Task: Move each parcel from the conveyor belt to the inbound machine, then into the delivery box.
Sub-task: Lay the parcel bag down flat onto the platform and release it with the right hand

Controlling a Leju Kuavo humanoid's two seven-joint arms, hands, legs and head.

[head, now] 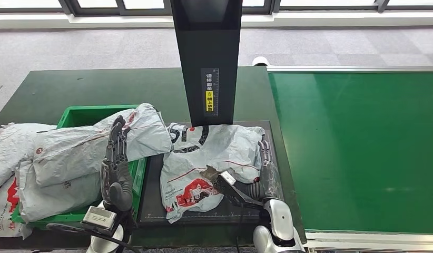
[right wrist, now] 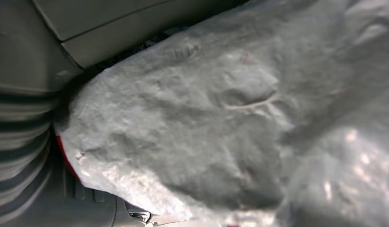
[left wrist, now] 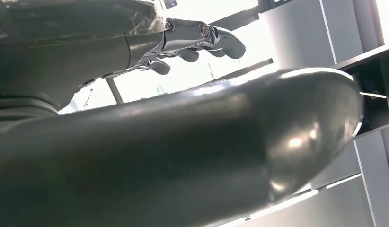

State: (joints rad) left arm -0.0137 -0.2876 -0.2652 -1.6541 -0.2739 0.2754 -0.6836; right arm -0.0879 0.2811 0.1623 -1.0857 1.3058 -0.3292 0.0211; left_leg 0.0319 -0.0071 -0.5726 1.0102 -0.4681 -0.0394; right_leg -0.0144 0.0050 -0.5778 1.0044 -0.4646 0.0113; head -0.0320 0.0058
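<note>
The right hand (head: pixel 267 176) seems clamped on the parcel (head: pixel 209 163), which may slip out because the box (head: pixel 85 117) is overfull; the left hand (head: pixel 117 163) holds its fingers apart.

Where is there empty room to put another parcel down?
The green belt on the right is bare all over. The dark table behind the bin is bare too. The scanner plate holds a parcel, and the bin is piled over its rim.
</note>
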